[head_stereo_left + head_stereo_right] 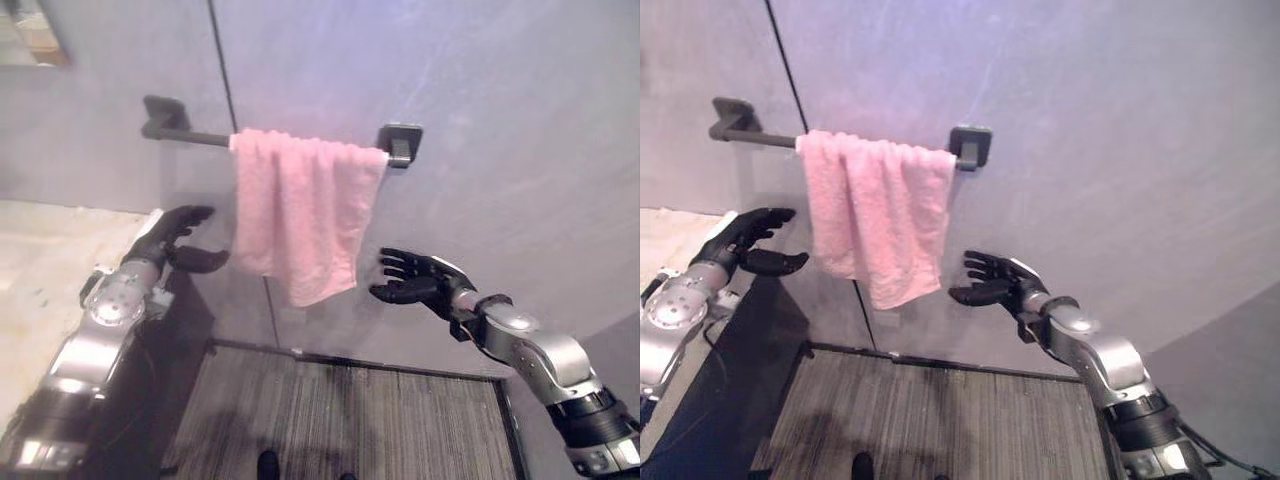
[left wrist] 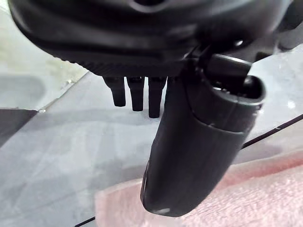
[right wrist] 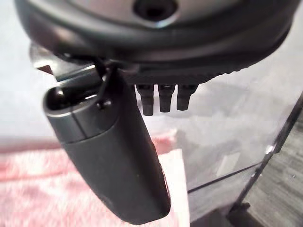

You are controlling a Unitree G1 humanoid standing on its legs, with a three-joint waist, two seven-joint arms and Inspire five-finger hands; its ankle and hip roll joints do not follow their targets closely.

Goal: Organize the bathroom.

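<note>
A pink towel (image 1: 298, 215) hangs folded over a dark towel bar (image 1: 190, 137) fixed to the grey wall, bunched toward the bar's right bracket (image 1: 402, 143). My left hand (image 1: 178, 238) is open just left of the towel's lower edge, a small gap away from it. My right hand (image 1: 418, 279) is open to the right of the towel's bottom corner, fingers spread and apart from the cloth. In both wrist views the towel (image 2: 246, 198) (image 3: 33, 189) shows past the straight thumbs and fingers, with nothing held.
A dark vertical seam (image 1: 222, 70) runs down the wall behind the towel. A dark cabinet (image 1: 180, 360) stands at the lower left under my left arm. A striped grey mat (image 1: 350, 420) lies on the floor below. A light countertop (image 1: 40, 260) spreads at the left.
</note>
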